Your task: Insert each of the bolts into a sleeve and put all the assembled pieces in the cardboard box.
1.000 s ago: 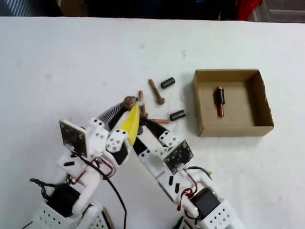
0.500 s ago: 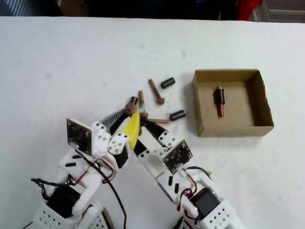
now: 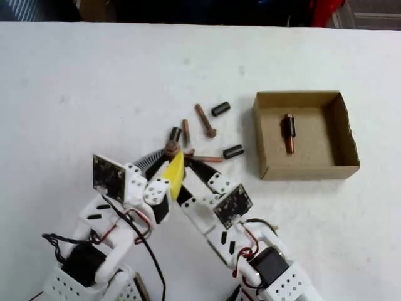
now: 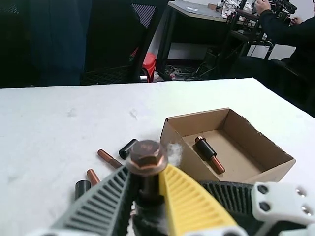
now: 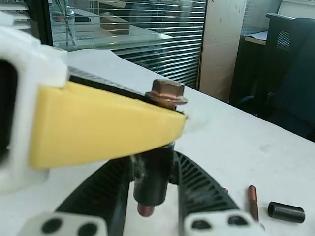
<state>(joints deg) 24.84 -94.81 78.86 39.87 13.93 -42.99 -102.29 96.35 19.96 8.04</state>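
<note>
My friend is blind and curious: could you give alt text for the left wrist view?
The left gripper, grey and yellow, holds a copper bolt upright over a white table. Beyond lie loose bolts, sleeves and a cardboard box containing one assembled piece.

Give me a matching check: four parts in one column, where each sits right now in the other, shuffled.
1. hex-head bolt
2. gripped sleeve
3. assembled piece
4. loose sleeve nearest the cardboard box

A. lying on the table
B. clamped in the left end effector
C. inside the cardboard box
D. clamped in the right end effector

Pairs: 1-B, 2-D, 3-C, 4-A.
</note>
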